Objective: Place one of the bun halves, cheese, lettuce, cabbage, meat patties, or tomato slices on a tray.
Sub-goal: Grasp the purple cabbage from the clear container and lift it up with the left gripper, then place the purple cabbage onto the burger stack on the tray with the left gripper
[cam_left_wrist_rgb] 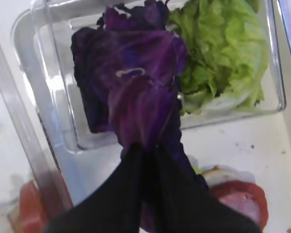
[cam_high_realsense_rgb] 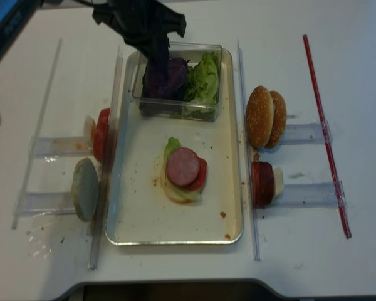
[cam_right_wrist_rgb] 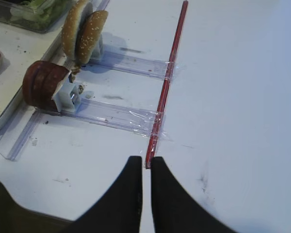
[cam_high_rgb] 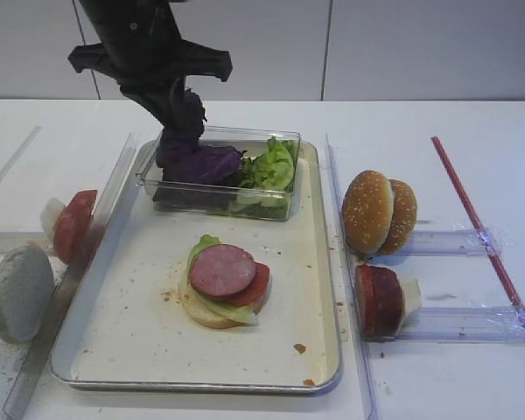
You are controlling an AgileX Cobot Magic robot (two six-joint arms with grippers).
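My left gripper (cam_left_wrist_rgb: 145, 148) is shut on a dark purple cabbage (cam_left_wrist_rgb: 136, 73) leaf, which hangs from the closed jaws just above the clear box (cam_high_rgb: 284, 206) at the back of the tray (cam_high_rgb: 131, 337). In the high view the left gripper (cam_high_rgb: 184, 131) stands over the box's left half, with the cabbage (cam_high_rgb: 201, 162) draped below it. Green lettuce (cam_high_rgb: 271, 166) fills the box's right half. On the tray sits a bun half stacked with lettuce, a tomato slice and a meat patty (cam_high_rgb: 221, 269). My right gripper (cam_right_wrist_rgb: 146, 162) is shut and empty over the white table.
Sesame bun halves (cam_high_rgb: 378, 212) and meat patties (cam_high_rgb: 378, 300) stand in clear holders right of the tray. Tomato slices (cam_high_rgb: 74, 226) and a pale round of cheese stand in holders on its left. A red strip (cam_high_rgb: 472, 219) runs along the table's right side.
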